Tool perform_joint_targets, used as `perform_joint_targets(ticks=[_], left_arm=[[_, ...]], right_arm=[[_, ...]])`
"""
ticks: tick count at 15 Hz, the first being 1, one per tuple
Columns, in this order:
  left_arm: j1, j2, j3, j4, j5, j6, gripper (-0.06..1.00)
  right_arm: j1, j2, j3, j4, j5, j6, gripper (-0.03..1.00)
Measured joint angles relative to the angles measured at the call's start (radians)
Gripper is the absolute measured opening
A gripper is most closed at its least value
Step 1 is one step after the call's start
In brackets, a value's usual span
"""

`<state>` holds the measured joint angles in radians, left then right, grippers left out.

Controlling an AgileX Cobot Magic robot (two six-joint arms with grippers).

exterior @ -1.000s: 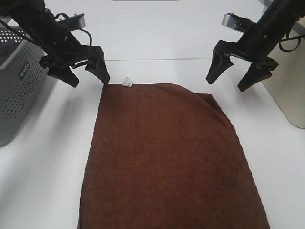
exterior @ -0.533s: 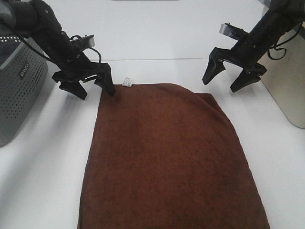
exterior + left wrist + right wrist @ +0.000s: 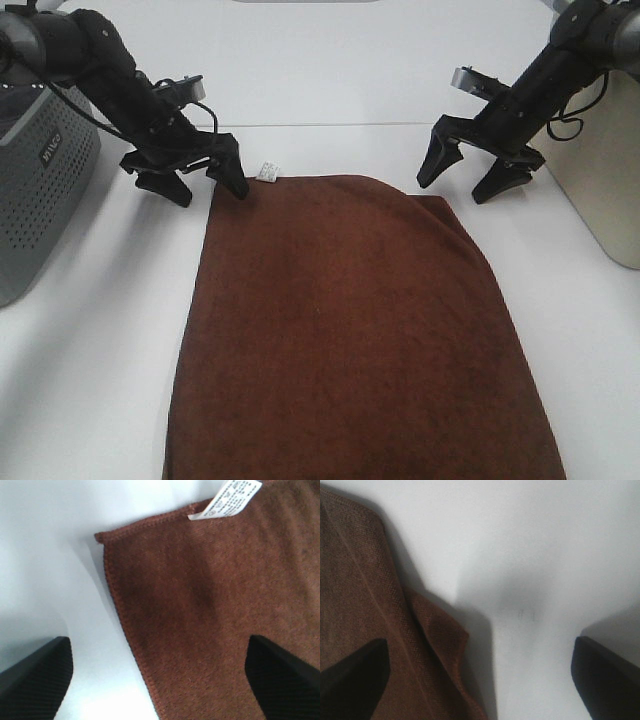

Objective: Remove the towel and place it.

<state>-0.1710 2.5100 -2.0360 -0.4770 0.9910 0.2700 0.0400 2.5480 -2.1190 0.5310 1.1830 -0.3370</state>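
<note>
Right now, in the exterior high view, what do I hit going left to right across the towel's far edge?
grey basket → left gripper, open → white tag → right gripper, open → pale bin at the right edge.

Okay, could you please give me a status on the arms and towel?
Left end effector open over towel corner by tag. Right end effector open over the other far corner. Towel flat, ungripped. Basket off left, nothing blocking.
</note>
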Motion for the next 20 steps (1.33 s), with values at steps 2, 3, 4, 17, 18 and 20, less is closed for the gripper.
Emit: perform_joint_targets(ticks=[2,3,4,17,18,20], left_arm=[[0.000,0.000,0.000,0.000,0.000,0.000,0.86],[0.000,0.000,0.000,0.000,0.000,0.000,0.86],[0.000,0.000,0.000,0.000,0.000,0.000,0.86],[-0.066,0.012,0.000,-0.079,-0.054,0.000,0.81],[-0.074,0.012,0.000,-0.079,-0.057,0.000,0.77],[-0.074,0.015,0.000,-0.078,-0.057,-0.004,0.70]], right_arm=[[0.000,0.001,-0.001,0.002,0.001,0.000,0.94],[0.000,0.001,-0.001,0.003,0.001,0.000,0.94],[0.000,0.001,-0.001,0.003,0.004,0.000,0.94],[0.100,0.004,-0.001,-0.040,-0.044,0.028,0.73],[0.100,0.006,-0.001,-0.051,-0.046,0.028,0.67],[0.100,0.009,-0.001,-0.075,-0.046,0.034,0.58]])
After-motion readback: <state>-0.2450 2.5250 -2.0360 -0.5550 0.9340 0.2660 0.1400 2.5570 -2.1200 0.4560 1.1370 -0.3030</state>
